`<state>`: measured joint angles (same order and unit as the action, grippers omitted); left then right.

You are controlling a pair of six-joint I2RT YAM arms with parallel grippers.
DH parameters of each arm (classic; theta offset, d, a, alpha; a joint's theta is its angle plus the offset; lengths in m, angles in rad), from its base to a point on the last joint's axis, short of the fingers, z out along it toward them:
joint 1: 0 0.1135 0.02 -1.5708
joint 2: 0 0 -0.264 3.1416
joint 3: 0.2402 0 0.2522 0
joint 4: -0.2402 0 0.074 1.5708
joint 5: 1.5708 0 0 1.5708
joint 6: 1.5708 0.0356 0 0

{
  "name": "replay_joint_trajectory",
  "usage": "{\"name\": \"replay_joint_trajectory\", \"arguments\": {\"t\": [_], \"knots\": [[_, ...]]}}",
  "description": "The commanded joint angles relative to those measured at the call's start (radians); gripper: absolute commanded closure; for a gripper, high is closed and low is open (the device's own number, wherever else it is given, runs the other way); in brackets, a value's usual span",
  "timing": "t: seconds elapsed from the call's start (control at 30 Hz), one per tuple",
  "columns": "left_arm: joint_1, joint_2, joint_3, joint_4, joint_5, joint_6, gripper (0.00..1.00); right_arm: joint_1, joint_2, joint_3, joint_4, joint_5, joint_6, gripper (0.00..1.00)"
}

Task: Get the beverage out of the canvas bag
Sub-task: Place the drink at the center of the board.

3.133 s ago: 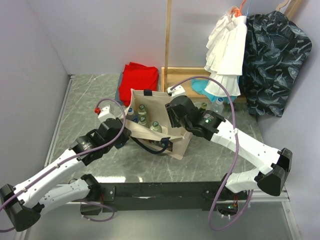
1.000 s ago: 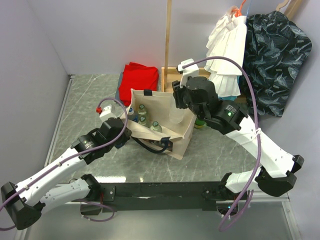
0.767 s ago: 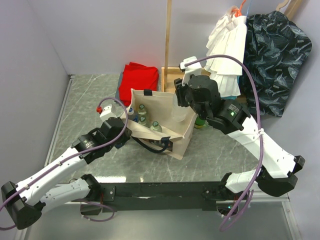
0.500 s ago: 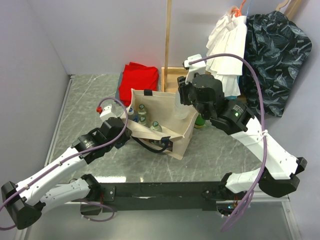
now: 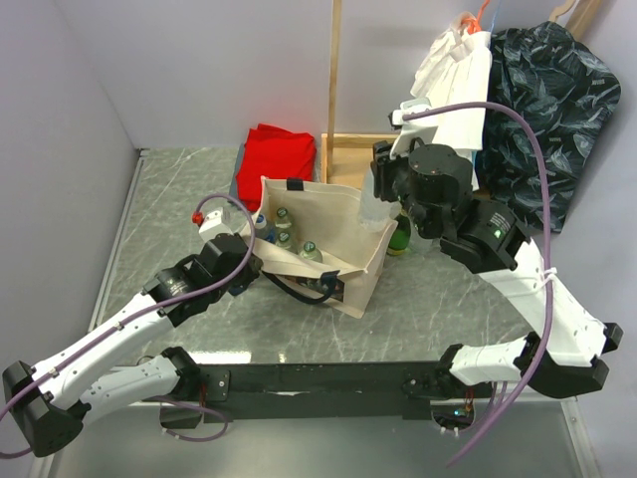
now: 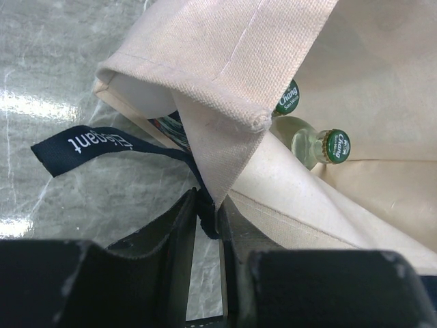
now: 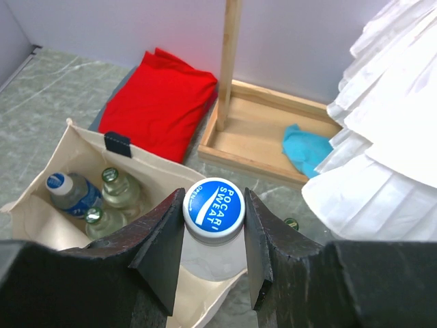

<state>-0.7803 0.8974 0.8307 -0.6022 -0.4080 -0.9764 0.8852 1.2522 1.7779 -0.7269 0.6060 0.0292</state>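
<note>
Pinching the near-left corner of the canvas bag [image 5: 366, 279], the left end effector [image 6: 207, 212] has its fingers drawn narrow on the beige hem and the navy strap [image 6: 89, 145] and holds that side of the bag up above the table [image 5: 169, 199]. Inside the bag, toward its left, stand several green-capped bottles [image 6: 321, 147] and a blue-capped bottle [image 7: 68, 191], all upright.

Over the bag's right rim hangs the right end effector [image 7: 213, 236], clamped on the beverage [image 5: 373, 209], a clear bottle whose blue cap [image 7: 212, 207] faces straight up into the wrist camera. Its long axis is upright, in line with the fingers, and its base looks to be just clear of the rim, though I cannot tell by how much. A green bottle [image 5: 400, 237] stands on the table just right of the bag.

By my reckoning the lift out is nearly done, and what remains belongs to the right arm. It should carry the beverage farther right of the bag, clear of the green bottle, and set it down.
</note>
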Motion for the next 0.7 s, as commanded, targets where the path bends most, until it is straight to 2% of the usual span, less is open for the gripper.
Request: {"name": "replay_joint_trajectory", "arguments": {"t": [0.0, 0.3, 0.67], "knots": [[-0.001, 0.008, 0.024, -0.008, 0.023, 0.028, 0.76, -0.006, -0.054, 0.081, 0.144, 0.083, -0.052, 1.0], [-0.002, -0.009, 0.022, -0.01, 0.015, 0.03, 0.75, -0.006, -0.079, 0.078, 0.146, 0.158, -0.075, 1.0], [-0.001, 0.003, 0.036, -0.008, 0.02, 0.038, 0.77, -0.023, -0.178, -0.018, 0.172, 0.277, -0.08, 1.0]]}}
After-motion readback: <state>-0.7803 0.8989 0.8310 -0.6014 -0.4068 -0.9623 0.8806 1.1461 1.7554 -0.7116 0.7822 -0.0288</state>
